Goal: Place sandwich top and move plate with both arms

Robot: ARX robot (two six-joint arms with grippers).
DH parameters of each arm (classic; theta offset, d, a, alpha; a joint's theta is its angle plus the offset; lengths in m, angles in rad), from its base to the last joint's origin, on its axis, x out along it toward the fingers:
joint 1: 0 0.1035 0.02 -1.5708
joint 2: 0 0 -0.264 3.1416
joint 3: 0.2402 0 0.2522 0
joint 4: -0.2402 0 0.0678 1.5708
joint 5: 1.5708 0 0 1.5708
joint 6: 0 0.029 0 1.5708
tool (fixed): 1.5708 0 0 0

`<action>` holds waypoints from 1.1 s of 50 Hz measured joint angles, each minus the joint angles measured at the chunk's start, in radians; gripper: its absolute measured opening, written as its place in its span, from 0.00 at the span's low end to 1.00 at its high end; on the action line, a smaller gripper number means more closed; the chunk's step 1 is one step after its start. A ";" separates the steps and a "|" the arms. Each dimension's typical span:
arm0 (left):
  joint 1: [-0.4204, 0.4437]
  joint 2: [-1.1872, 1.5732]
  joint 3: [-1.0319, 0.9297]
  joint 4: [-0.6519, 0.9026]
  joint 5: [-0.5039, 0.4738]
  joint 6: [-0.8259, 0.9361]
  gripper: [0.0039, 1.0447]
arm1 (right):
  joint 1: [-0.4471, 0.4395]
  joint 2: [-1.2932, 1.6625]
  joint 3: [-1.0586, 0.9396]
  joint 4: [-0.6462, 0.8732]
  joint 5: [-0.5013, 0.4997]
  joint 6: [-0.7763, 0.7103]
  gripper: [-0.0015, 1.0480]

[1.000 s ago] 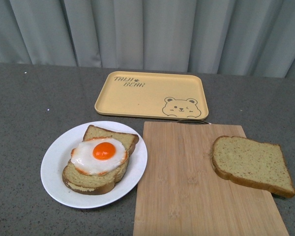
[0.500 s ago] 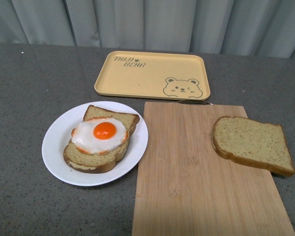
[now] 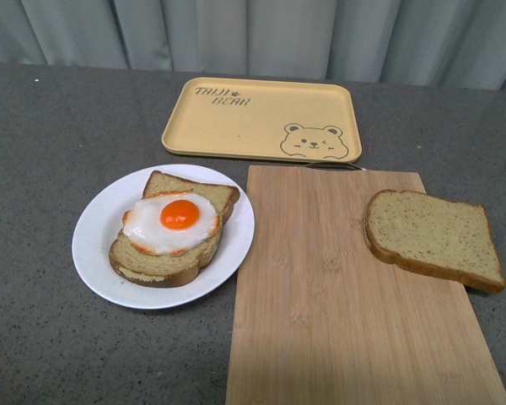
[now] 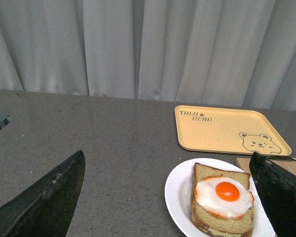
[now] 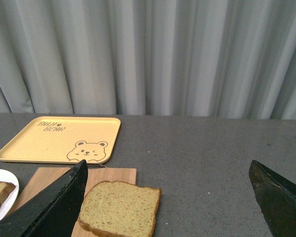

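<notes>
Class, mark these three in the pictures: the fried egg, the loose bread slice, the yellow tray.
fried egg (image 3: 179,215), front view, on its orange yolk.
loose bread slice (image 3: 430,238), front view, middle of its speckled face.
yellow tray (image 3: 236,126), front view, bare floor beside the bear drawing.

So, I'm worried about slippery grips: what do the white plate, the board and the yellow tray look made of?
The plate looks like glazed ceramic or melamine: plain white, smooth, faintly shiny. The board looks like bamboo or wood, matt, with straight grain strips. The yellow tray is probably matt plastic: even colour, printed bear, raised rim.
</notes>
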 joint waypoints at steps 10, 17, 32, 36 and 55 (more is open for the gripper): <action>0.000 0.000 0.000 0.000 0.000 0.000 0.94 | 0.000 0.000 0.000 0.000 0.000 0.000 0.91; 0.000 0.000 0.000 0.000 0.000 0.000 0.94 | 0.025 0.029 0.004 -0.005 0.137 -0.090 0.91; 0.000 0.000 0.000 0.000 0.000 0.000 0.94 | -0.247 0.632 0.131 0.311 -0.122 -0.221 0.91; 0.000 0.000 0.000 0.000 0.000 0.000 0.94 | -0.293 0.901 0.204 0.406 -0.227 -0.156 0.91; 0.000 -0.001 0.000 0.000 0.000 0.000 0.94 | -0.305 1.602 0.393 0.574 -0.509 0.111 0.91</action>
